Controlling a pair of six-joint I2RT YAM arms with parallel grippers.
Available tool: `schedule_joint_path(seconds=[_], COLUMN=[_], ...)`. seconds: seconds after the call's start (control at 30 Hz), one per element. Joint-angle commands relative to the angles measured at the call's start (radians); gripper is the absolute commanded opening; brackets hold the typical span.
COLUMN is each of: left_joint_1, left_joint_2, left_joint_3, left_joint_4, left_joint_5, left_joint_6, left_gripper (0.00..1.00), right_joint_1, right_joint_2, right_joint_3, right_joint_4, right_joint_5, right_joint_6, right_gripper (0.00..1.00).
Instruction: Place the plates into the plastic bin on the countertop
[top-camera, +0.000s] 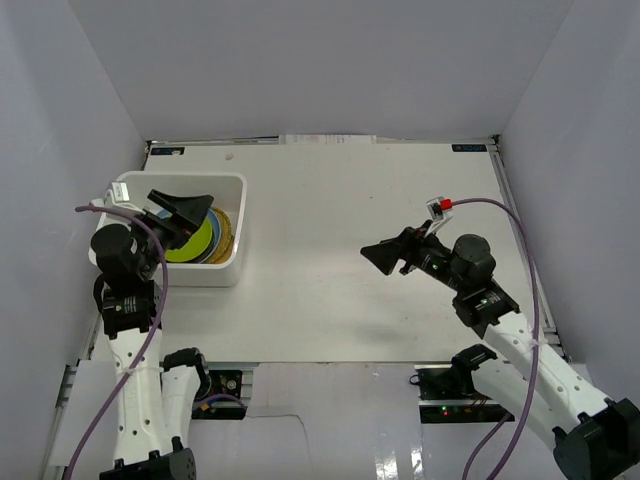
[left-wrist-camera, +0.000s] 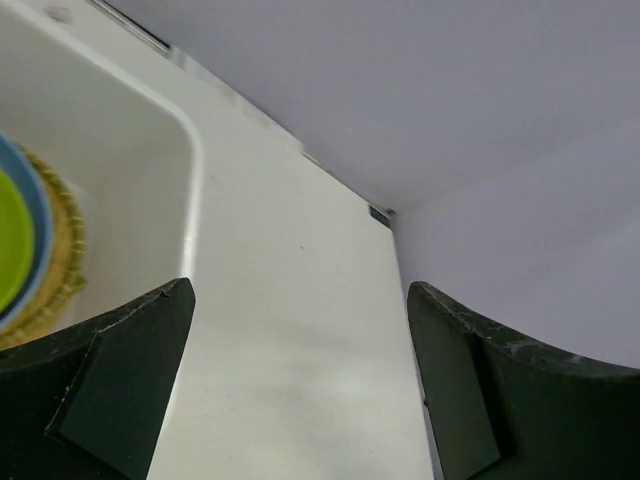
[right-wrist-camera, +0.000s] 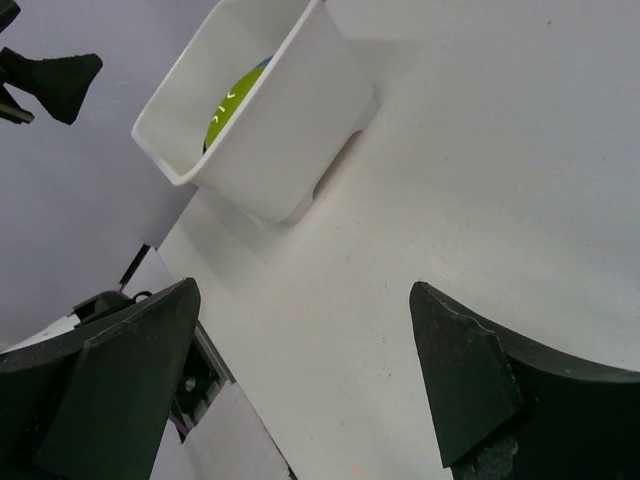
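hovering over the right part of the white bin (top-camera: 200, 176), the left hand (top-camera: 188, 213) has its fingers apart with nothing between them. this fits a position directly above a drop point, judged from the stack lying below it. the right hand (top-camera: 378, 258) hangs above a bare part of the desk (top-camera: 330, 200), well apart from the bin, also spread and empty. it appears parked out of the left arm's working space.

the bin sits at the far-left part of the desk, near the left wall. the plates lie stacked flat inside it, which suits its sloped sides and wide floor. the lime green plate (right-wrist-camera: 232, 105) is on top. a light blue plate (left-wrist-camera: 40, 240) shows as a thin rim beneath it. a woven tray (left-wrist-camera: 68, 250) shows as a frayed straw-coloured edge further down. the number of plates in the stack cannot be told. no plate is visible on the desk outside the bin, so the task appears at or near completion.
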Motion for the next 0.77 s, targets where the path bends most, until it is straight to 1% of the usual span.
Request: schedule_joint_path(seconds=[0.0, 0.03, 0.07, 0.13, 0.23, 0.27, 0.3, 0.33, 0.37, 0.47, 0.5, 0.63, 0.67, 0.73], left_joint_1=[-0.038, -0.045, -0.052, -0.086, -0.169, -0.193, -0.231, -0.264, -0.275, -0.298, -0.313, -0.334, -0.336, -0.338], left_joint_2=[-0.018, -0.021, -0.019, -0.006, 0.021, 0.024, 0.027, 0.027, 0.024, -0.019, -0.038, -0.125, -0.131, -0.122], left_joint_3=[0.024, 0.028, 0.033, 0.056, 0.103, 0.123, 0.131, 0.142, 0.153, 0.165, 0.154, 0.139, 0.143, 0.174], left_joint_4=[0.098, 0.134, 0.202, 0.237, 0.232, 0.197, 0.166, 0.128, 0.052, -0.068, -0.082, -0.119, -0.119, -0.11], left_joint_5=[0.221, 0.276, 0.307, 0.355, 0.421, 0.436, 0.436, 0.432, 0.427, 0.392, 0.351, 0.292, 0.283, 0.269], left_joint_6=[-0.088, -0.094, -0.097, -0.072, 0.046, 0.083, 0.12, 0.192, 0.231, 0.346, 0.366, 0.42, 0.414, 0.412], left_gripper=[0.98, 0.98, 0.98, 0.98, 0.98, 0.98, 0.98, 0.98, 0.98, 0.98, 0.98, 0.98, 0.98, 0.98], right_joint_1=[0.004, 0.004, 0.004, 0.002, 0.004, 0.004, 0.002, 0.004, 0.002, 0.004, 0.004, 0.002, 0.002, 0.004], right_joint_2=[-0.075, -0.104, -0.117, -0.149, -0.184, -0.197, -0.21, -0.244, -0.261, -0.324, -0.338, -0.407, -0.416, -0.44], right_joint_3=[0.093, 0.127, 0.147, 0.208, 0.298, 0.316, 0.325, 0.331, 0.331, 0.319, 0.313, 0.28, 0.277, 0.261], right_joint_4=[-0.136, -0.171, -0.205, -0.311, -0.437, -0.46, -0.483, -0.486, -0.483, -0.479, -0.477, -0.465, -0.46, -0.418], right_joint_5=[0.099, 0.124, 0.174, 0.223, 0.317, 0.366, 0.395, 0.421, 0.449, 0.504, 0.52, 0.624, 0.654, 0.667], right_joint_6=[-0.064, -0.08, -0.097, -0.153, -0.233, -0.249, -0.264, -0.275, -0.293, -0.333, -0.345, -0.39, -0.393, -0.405], right_gripper=[0.92, 0.9, 0.9, 0.9, 0.9, 0.9, 0.9, 0.9, 0.9, 0.9, 0.9, 0.9, 0.9, 0.9])
